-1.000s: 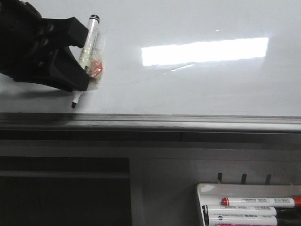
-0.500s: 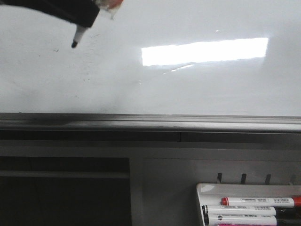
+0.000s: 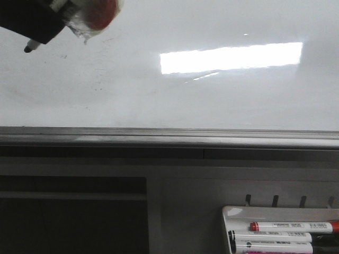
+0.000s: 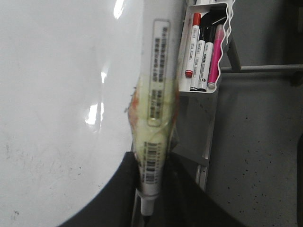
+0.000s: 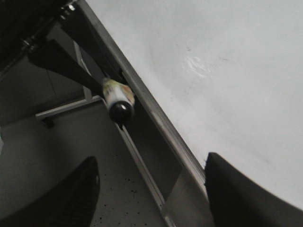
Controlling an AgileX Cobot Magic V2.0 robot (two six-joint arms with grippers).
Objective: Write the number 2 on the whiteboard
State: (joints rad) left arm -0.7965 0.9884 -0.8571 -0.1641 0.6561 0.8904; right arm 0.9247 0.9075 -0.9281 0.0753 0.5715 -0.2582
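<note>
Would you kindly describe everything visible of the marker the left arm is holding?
The marker has a white barrel with a printed label and barcode, wrapped in yellowish clear tape with a red patch showing. Its black tip is bare, uncapped, and lies over the upper-left part of the whiteboard; contact cannot be judged. The left pincer clamps it near the tip end. No stroke is visible on the board yet.

The front view looks forward, close over the whiteboard [image 3: 212,100], its grey edge rail [image 3: 169,136] and the marker tray [image 3: 233,214] below. The left wrist view looks along its held marker [image 4: 154,137], sharing board and tray [image 4: 222,28]. The right wrist view faces the same rail [image 5: 156,118] obliquely, close.
</note>
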